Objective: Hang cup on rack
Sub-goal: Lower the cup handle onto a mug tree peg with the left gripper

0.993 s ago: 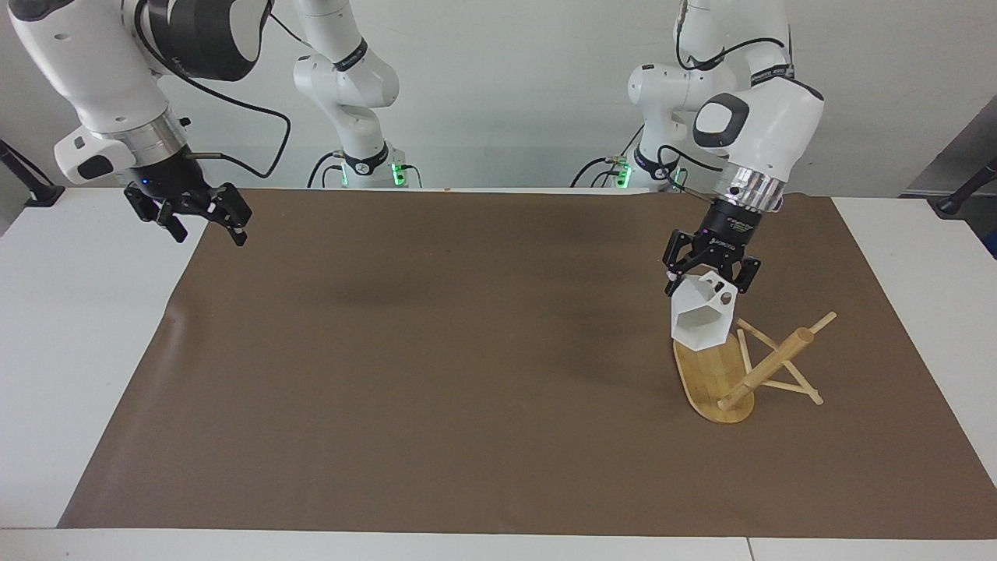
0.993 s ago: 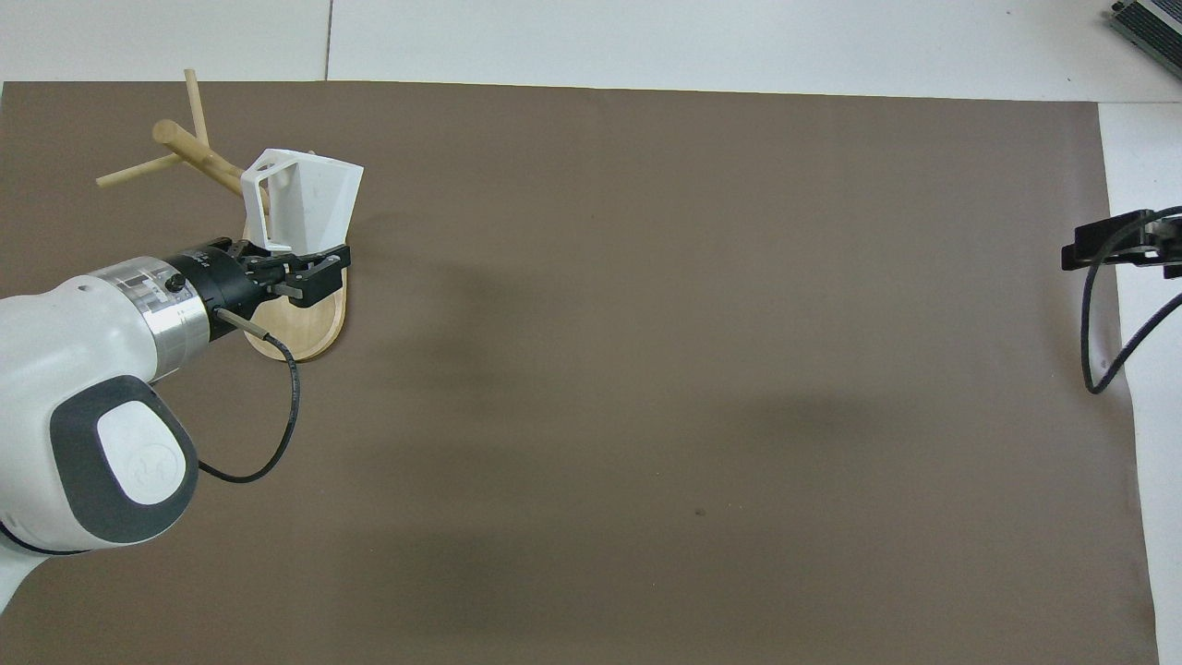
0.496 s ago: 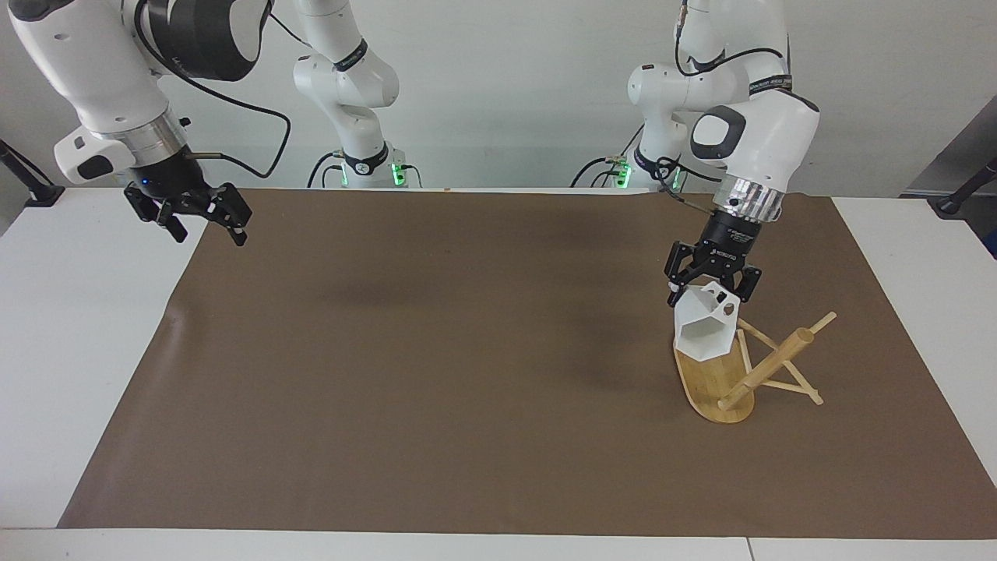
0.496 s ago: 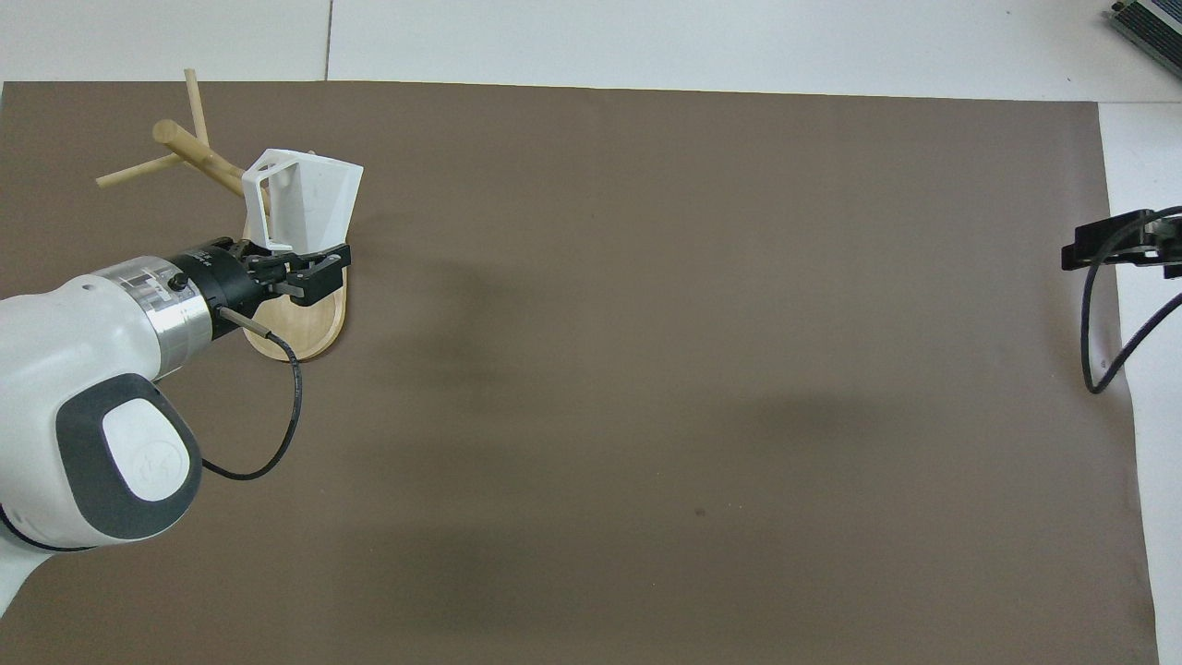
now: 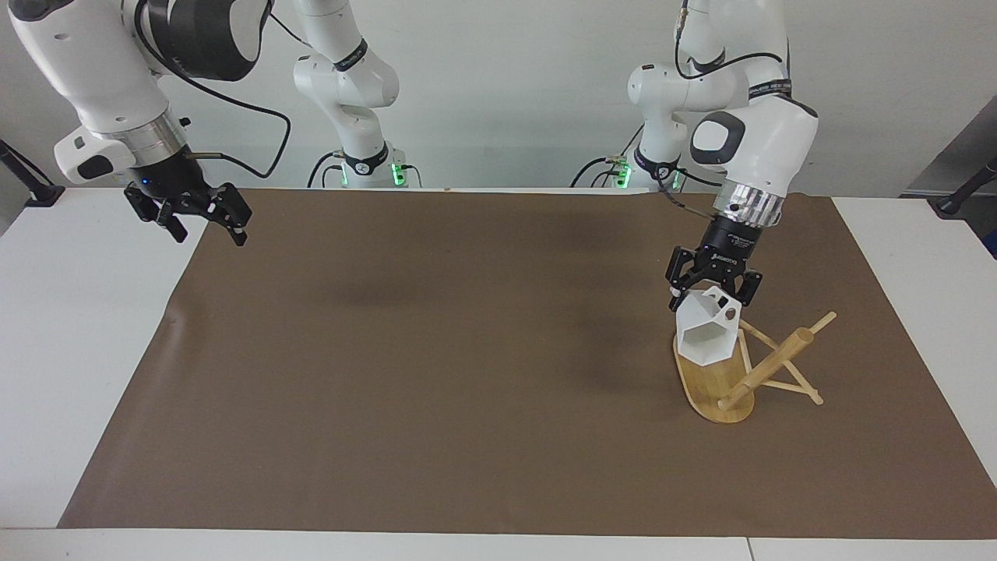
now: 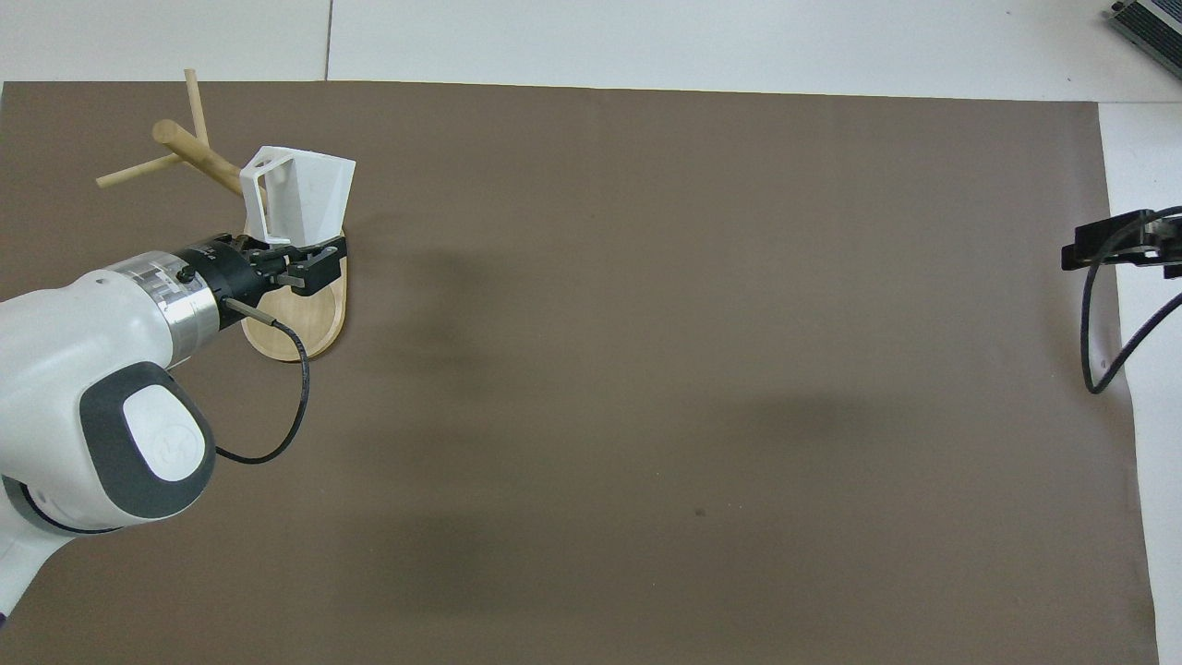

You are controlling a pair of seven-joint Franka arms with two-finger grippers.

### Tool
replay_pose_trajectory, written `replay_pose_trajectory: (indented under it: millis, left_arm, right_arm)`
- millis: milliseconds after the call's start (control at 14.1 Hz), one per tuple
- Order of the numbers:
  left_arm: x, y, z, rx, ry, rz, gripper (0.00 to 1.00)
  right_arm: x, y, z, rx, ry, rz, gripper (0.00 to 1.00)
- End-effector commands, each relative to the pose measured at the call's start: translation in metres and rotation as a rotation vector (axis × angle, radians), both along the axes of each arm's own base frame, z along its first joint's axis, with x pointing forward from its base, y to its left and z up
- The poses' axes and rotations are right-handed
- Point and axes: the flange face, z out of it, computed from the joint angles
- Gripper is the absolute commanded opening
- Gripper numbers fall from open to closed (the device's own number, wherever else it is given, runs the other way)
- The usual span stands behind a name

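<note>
The left pincer (image 5: pixel 713 292) is gripping the white faceted cup (image 5: pixel 705 336) by its base end, fingers closed on it, and is holding it in the air over the bamboo mug rack (image 5: pixel 748 366) at the left arm's end of the worktop (image 5: pixel 436 374); the cup is lying tilted, its hexagonal mouth facing away from the robots, its squared loop handle (image 6: pixel 260 175) turned toward the rack's post (image 6: pixel 199 157); in the overhead view the handle is lying just beside the post and the nearest peg stick, and whether it is touching either cannot be told.

The right pincer (image 5: pixel 204 218) is waiting, fingers spread and holding nothing, over the edge of the brown mat (image 5: pixel 436 374) at the right arm's end.

Fault risks, as judged from this position: the handle opening is narrow and the peg sticks are thin, so a slight misalignment is likely to make the handle strike the peg tip instead of threading it; the rack is appearing light, so a sideways push from the cup is likely to slide or tip it on its oval base (image 5: pixel 713 382); releasing before the handle is seated on a peg is likely to drop the cup onto the base.

Containers: the cup is the only vessel in view; its interior is showing empty.
</note>
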Motion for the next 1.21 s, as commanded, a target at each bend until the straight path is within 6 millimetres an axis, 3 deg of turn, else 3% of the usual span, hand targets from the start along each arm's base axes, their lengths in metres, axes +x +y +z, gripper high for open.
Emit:
replay_pose_trajectory:
  millis: [0,709,1135]
  left_arm:
    - [0.000,0.007,0.000,-0.038,0.009,0.088,0.00]
    - [0.007,0.011,-0.014,-0.047,0.018,0.123,0.00]
    - [0.011,0.027,-0.020,-0.045,0.023,0.154,0.00]
  right_arm:
    - [-0.004,0.002,0.001,0.005,-0.003,-0.015,1.00]
    - [-0.004,0.002,0.000,0.004,0.000,-0.015,1.00]
    - [-0.004,0.002,0.000,0.004,0.000,-0.015,1.00]
